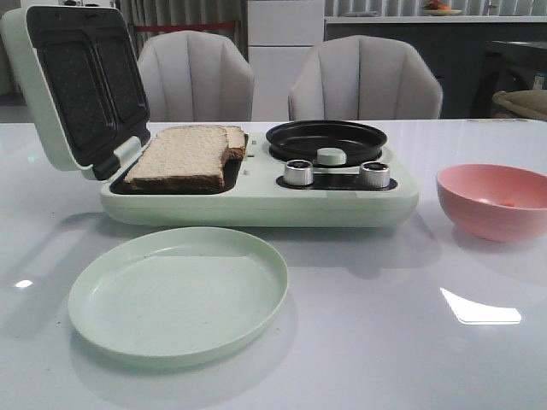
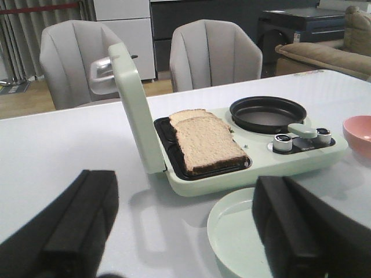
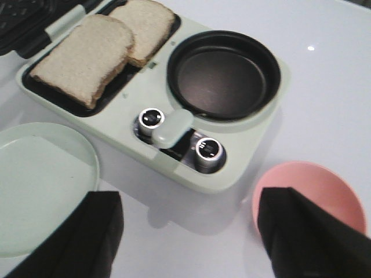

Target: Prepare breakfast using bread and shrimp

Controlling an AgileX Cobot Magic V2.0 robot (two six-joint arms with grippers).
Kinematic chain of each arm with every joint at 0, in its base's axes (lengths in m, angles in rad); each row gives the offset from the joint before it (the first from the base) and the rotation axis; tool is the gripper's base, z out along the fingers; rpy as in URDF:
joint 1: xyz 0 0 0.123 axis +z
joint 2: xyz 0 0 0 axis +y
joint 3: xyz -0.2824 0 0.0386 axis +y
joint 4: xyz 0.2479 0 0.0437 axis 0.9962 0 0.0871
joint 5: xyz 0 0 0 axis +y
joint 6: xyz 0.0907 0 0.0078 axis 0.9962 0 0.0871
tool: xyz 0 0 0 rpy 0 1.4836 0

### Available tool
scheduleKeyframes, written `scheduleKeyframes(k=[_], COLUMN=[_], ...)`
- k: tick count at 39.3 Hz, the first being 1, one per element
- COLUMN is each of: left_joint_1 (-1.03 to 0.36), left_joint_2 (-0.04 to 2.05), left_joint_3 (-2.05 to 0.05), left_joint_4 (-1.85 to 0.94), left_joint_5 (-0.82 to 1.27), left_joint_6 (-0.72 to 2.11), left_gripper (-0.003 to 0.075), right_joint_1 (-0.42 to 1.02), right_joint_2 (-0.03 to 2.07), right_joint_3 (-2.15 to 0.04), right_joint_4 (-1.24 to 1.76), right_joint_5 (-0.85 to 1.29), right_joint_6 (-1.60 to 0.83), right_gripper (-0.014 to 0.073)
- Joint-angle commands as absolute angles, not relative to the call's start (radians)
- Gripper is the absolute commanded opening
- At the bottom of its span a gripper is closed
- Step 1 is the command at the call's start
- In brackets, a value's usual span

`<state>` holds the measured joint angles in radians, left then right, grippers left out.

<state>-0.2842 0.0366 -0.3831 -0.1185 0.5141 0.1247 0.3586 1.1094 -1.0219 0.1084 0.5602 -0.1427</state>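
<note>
At centre of the front view stands the pale green breakfast maker (image 1: 256,201), lid (image 1: 73,85) raised at its 9 o'clock side. Both slices of bread (image 1: 184,156) lie overlapping in the sandwich tray; the round black pan (image 1: 326,139) beside them holds nothing visible. The shrimp (image 1: 508,203) appears only as a small orange speck inside the pink bowl (image 1: 491,201), at 3 o'clock of the appliance.

Left gripper (image 2: 185,231) and right gripper (image 3: 191,237) both show fingers spread wide, holding nothing; the right hangs high over the table, short of the bowl, the left near the green plate (image 1: 179,295) at 6 o'clock.

Judged step: fetching shrimp from the bowl to the pan. The right gripper, being nearest, would best descend steeply inside the rim, narrow its jaws first for so small a piece, and close gently, since a curled shrimp may slip or the light bowl may slide.

Surface: a glossy white table (image 1: 385,342) with window glare. Room: two grey upholstered chairs (image 1: 363,81) at 12 o'clock, curtains and cabinets behind.
</note>
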Motion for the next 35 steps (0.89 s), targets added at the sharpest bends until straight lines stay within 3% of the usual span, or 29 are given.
scheduleKeyframes(k=[1, 25, 35], left_joint_1=[-0.291, -0.291, -0.291], left_joint_2=[0.050, 0.050, 0.050], left_joint_3=[-0.409, -0.409, -0.409], left_joint_4=[-0.134, -0.134, -0.134], left_joint_5=[0.413, 0.413, 0.413], left_joint_6=[0.114, 0.114, 0.114], left_gripper=[0.0531, 0.0531, 0.0531], right_joint_1=[0.327, 0.311, 0.311], right_joint_2=[1.002, 0.333, 0.129], right_joint_3=[-0.999, -0.434, -0.288], right_joint_4=[0.014, 0.000, 0.000], right_joint_5=[0.508, 0.150, 0.112], right_joint_6=[-0.056, 0.006, 0.006], right_gripper=[0.0577, 0.0577, 0.0577])
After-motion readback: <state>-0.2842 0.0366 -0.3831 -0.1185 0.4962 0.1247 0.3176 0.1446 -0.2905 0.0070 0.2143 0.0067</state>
